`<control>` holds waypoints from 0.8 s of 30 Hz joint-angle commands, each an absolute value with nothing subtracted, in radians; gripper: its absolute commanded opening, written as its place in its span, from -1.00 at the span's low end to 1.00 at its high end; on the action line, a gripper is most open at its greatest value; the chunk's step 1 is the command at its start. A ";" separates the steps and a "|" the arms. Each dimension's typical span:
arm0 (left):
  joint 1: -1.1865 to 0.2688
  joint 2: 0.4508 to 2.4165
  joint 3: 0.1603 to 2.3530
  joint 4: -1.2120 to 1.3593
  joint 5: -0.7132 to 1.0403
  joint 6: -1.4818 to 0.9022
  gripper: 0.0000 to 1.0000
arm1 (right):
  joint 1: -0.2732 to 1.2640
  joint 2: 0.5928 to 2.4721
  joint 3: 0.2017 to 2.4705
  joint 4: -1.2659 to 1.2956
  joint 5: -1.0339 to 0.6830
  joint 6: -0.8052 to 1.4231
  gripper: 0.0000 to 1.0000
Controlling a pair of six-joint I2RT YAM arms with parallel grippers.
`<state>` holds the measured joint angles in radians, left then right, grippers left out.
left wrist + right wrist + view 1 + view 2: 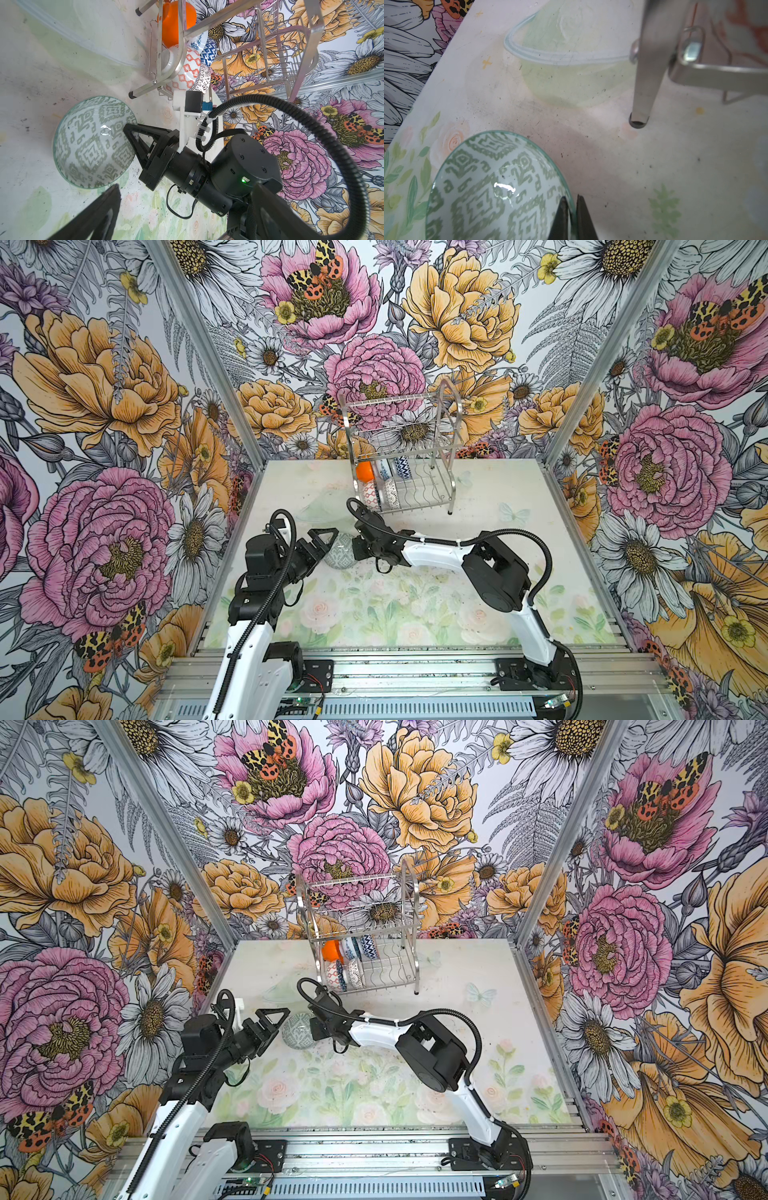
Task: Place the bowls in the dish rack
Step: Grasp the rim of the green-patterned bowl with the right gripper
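Observation:
A grey-green patterned bowl [338, 552] [297, 1031] stands upright on the table, in front of the dish rack [451, 475] [417, 965]. My right gripper [572, 200] [355, 549] is shut on the bowl's [492, 187] rim, one finger inside and one outside. My left gripper [328, 549] stands open just left of the bowl [91, 143], not touching it; both of its fingers [99, 214] show in the left wrist view. On the rack's lower tier stand several bowls on edge: orange [364, 470] [176, 22], orange-white [371, 493], black-white [391, 493] and blue-white [401, 466].
The rack's near leg [642, 93] stands close behind the grey-green bowl. Its upper tier [399, 404] holds nothing. Flowered walls with metal posts [232, 406] close in the table. A metal rail [415, 672] runs along the front edge.

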<state>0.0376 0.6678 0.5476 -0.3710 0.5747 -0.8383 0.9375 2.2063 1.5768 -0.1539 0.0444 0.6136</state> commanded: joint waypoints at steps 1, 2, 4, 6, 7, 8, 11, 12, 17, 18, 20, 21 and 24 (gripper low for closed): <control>0.034 0.645 0.538 -0.376 0.585 -0.817 0.97 | 0.944 2.201 1.598 -0.178 0.046 0.609 -1.00; 0.027 0.635 0.538 -0.376 0.577 -0.816 0.97 | 0.942 2.191 1.598 -0.183 0.044 0.607 -1.00; 0.008 0.622 0.538 -0.377 0.558 -0.817 0.97 | 0.939 2.163 1.592 -0.187 0.044 0.604 -1.00; -0.009 0.622 0.541 -0.377 0.550 -0.817 0.97 | 0.929 2.127 1.574 -0.192 0.046 0.599 -1.00; -0.019 0.627 0.543 -0.377 0.548 -0.816 0.97 | 0.923 2.102 1.561 -0.195 0.047 0.593 -1.00; -0.033 0.633 0.546 -0.377 0.545 -0.815 0.97 | 0.917 2.079 1.542 -0.198 0.048 0.588 -1.00; -0.090 0.648 0.552 -0.377 0.509 -0.805 0.97 | 0.891 1.989 1.466 -0.207 0.065 0.572 -1.00; -0.114 0.649 0.555 -0.375 0.489 -0.803 0.97 | 0.881 1.955 1.432 -0.209 0.068 0.568 -1.00; -0.256 0.673 0.570 -0.336 0.380 -0.795 0.97 | 0.814 1.793 1.265 -0.225 0.088 0.550 -1.00; -0.289 0.680 0.576 -0.329 0.357 -0.791 0.97 | 0.800 1.766 1.235 -0.228 0.088 0.544 -1.00; -0.347 0.702 0.588 -0.320 0.313 -0.781 0.97 | 0.763 1.723 1.184 -0.242 0.089 0.531 -1.00; -0.374 0.713 0.592 -0.313 0.292 -0.777 0.97 | 0.750 1.703 1.160 -0.254 0.090 0.523 -1.00; -0.442 0.744 0.599 -0.286 0.252 -0.770 0.97 | 0.710 1.650 1.093 -0.273 0.091 0.508 -1.00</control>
<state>-0.3988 0.7292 0.5682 -0.3405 0.3424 -0.8017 0.7292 1.7061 1.1366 -0.2584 0.0799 0.5358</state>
